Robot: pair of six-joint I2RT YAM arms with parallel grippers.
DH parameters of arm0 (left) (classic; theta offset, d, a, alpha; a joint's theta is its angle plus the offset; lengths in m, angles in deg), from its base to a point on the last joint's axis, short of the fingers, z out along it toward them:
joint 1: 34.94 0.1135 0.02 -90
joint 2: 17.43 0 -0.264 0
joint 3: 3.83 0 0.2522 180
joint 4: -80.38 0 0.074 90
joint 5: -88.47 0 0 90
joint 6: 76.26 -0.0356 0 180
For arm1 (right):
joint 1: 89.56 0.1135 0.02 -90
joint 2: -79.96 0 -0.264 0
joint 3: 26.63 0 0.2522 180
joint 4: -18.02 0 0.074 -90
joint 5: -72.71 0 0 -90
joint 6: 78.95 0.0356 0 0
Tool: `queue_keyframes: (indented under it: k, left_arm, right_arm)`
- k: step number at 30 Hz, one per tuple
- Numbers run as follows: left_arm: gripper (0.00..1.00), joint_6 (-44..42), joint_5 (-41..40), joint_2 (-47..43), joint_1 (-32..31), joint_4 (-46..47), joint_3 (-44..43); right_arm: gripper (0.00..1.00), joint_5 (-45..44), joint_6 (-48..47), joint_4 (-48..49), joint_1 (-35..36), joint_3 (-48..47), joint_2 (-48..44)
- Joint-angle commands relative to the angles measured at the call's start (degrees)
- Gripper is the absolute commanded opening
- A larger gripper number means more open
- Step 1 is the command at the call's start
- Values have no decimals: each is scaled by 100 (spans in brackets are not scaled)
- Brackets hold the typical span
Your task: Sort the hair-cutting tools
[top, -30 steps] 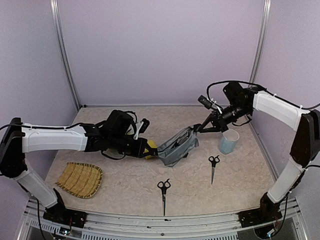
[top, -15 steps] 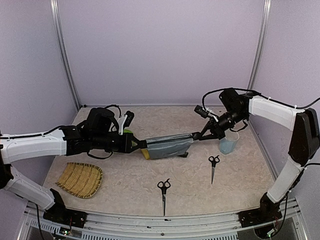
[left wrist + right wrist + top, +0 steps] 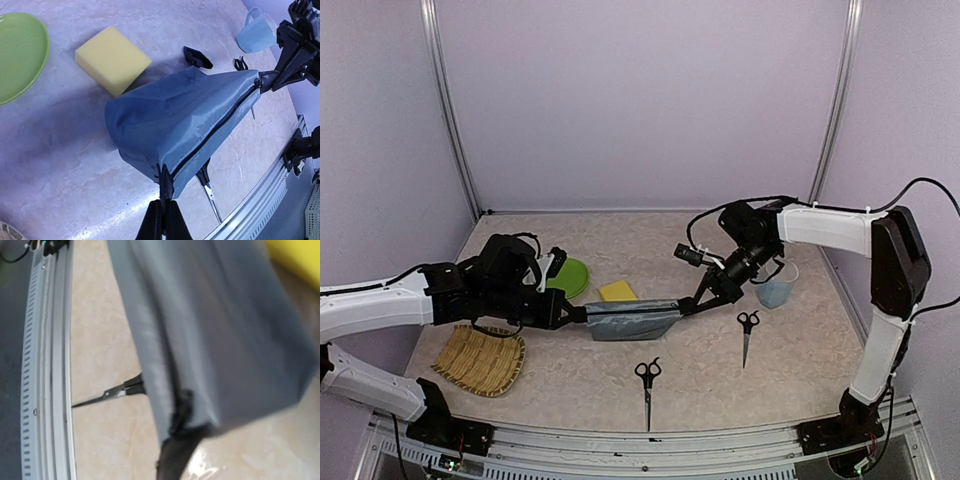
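Left to right: a woven tray (image 3: 480, 358) lies at the left edge of the counter (image 3: 570, 385), and beyond it sits a green plate (image 3: 565, 277). The left arm (image 3: 380, 305) reaches rightward; its jaws are closed tight on the seam at the left end of the grey pouch (image 3: 630, 320), as the left wrist view shows. The pouch is stretched lengthwise between the two arms, its zip running along the upper edge and apparently closed, so its contents cannot be seen. A shadow beneath it shows that it hangs clear of the counter. Behind the pouch lies the yellow sponge (image 3: 617, 291), and to the sponge's right the small black clipper guard (image 3: 197, 57) rests on the counter, apart from both jaws. Nearer the front edge, the first scissors (image 3: 647, 385) lie flat, points toward the rail, below the pouch's middle and untouched. The right arm (image 3: 820, 222) bends inward, and its jaws are pinched shut on the pouch's right end at the zip. The second scissors (image 3: 747, 335) lie just right of and below those jaws, free of them. Behind these stands a pale blue cup (image 3: 775, 285); its contents cannot be told.
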Motion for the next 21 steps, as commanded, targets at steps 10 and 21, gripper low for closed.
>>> queue_keyframes:
  k: [10, 21]
  left_arm:
    - [0, 155, 35, -224, 315, 135, 472]
    - [43, -167, -336, -134, 288, -564, -110]
  right_arm:
    - [0, 460, 145, -151, 199, -871, 1182]
    - [32, -454, 50, 2, 162, -454, 280]
